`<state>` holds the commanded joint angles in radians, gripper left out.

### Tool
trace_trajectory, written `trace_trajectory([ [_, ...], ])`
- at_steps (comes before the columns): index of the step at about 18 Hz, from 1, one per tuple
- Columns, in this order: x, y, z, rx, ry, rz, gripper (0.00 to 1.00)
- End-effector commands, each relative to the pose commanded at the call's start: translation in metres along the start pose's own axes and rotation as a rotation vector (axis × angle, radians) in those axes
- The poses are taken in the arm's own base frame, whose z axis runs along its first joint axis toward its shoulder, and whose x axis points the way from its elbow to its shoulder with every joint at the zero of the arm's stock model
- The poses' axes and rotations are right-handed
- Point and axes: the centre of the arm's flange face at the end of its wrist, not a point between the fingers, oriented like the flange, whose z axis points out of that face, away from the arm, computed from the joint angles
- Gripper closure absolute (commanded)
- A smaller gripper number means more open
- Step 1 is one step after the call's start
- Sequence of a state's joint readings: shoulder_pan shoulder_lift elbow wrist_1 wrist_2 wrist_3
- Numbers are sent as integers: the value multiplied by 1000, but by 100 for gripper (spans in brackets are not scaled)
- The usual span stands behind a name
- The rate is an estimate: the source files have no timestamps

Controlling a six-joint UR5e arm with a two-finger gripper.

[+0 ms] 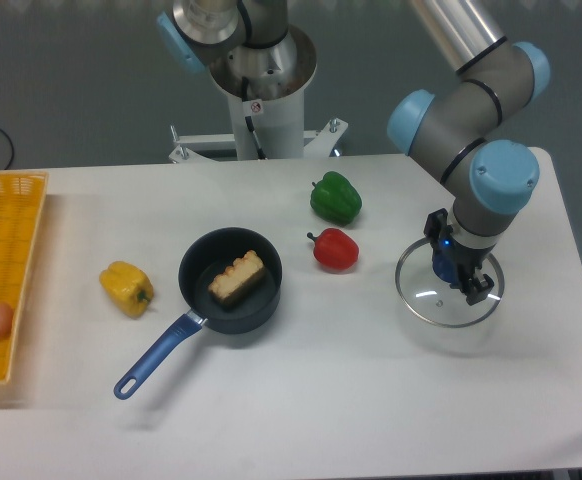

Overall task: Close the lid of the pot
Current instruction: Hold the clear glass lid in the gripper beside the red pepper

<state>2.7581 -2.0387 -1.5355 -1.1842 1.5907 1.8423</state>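
The pot (203, 262), a small dark pan with a long blue handle (157, 357) pointing to the front left, sits uncovered at the middle of the table with a piece of toasted bread (236, 277) inside. The lid (423, 298), clear glass with a metal rim, is well to the right of the pot. My gripper (455, 271) comes straight down on the lid's centre, its fingers closed around the blue knob (440, 267). A faint shadow lies just under the lid's front rim; the lid hovers above the table.
Between pot and lid lie a red pepper (335, 249) and, farther back, a green pepper (336, 198). A yellow pepper (126, 288) is left of the pot. A yellow basket (11, 240) at the left edge holds an egg (0, 319).
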Motion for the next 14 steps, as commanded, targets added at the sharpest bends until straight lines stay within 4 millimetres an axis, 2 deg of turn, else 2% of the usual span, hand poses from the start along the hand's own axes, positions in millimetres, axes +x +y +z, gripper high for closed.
trace_trajectory([
  [9,0,-5,-5,-1,-2,-26,39],
  [14,10,-27,-25,5,25,-49,39],
])
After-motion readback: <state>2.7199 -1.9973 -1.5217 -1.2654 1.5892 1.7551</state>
